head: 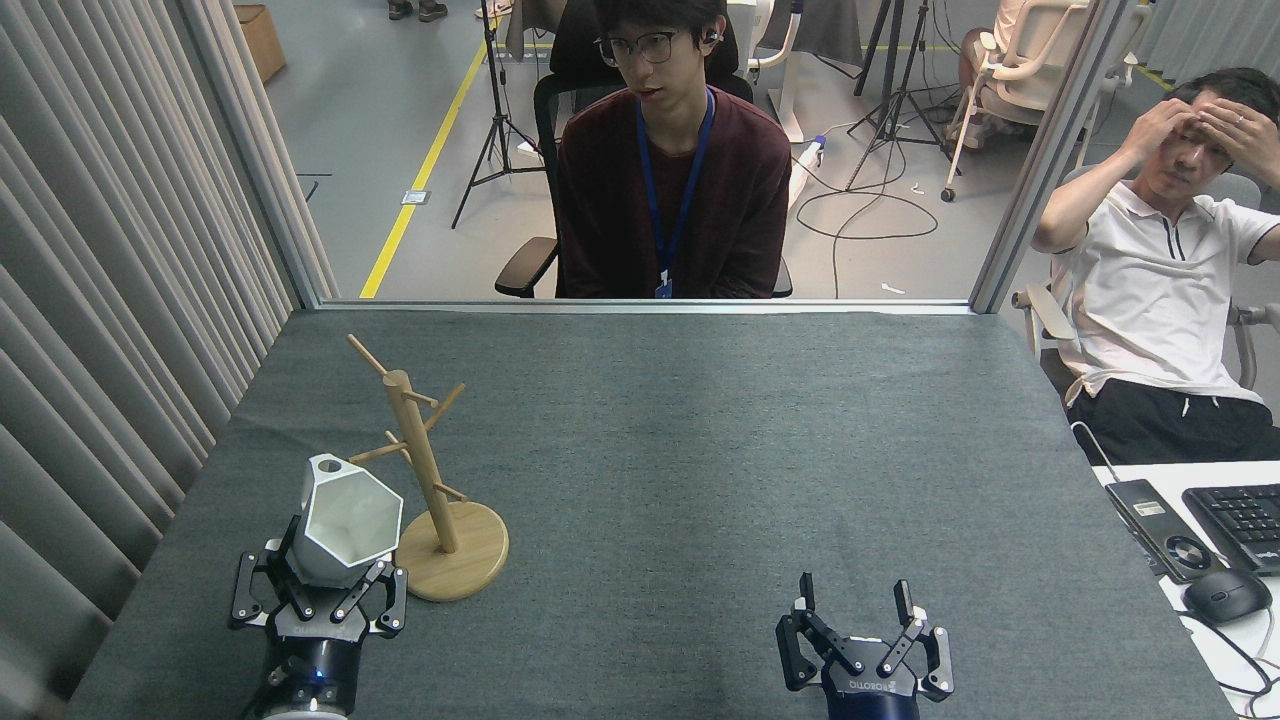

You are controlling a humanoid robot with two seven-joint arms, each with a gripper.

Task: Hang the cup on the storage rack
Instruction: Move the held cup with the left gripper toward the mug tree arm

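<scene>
Grey felt desk, curtain along its left edge. Storage rack stands upright at desk's left side. Left gripper, just left of rack's base, clenched on the cup, rim tab left of rack's lower pegs, apart from them. Right gripper, well right of rack, fingers spread, empty.

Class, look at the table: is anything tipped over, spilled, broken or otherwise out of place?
Nothing stands out. The storage rack stands upright on its round base, all pegs bare. The cup is held in the left gripper, tilted, beside the rack. The right gripper is open and empty.
</scene>
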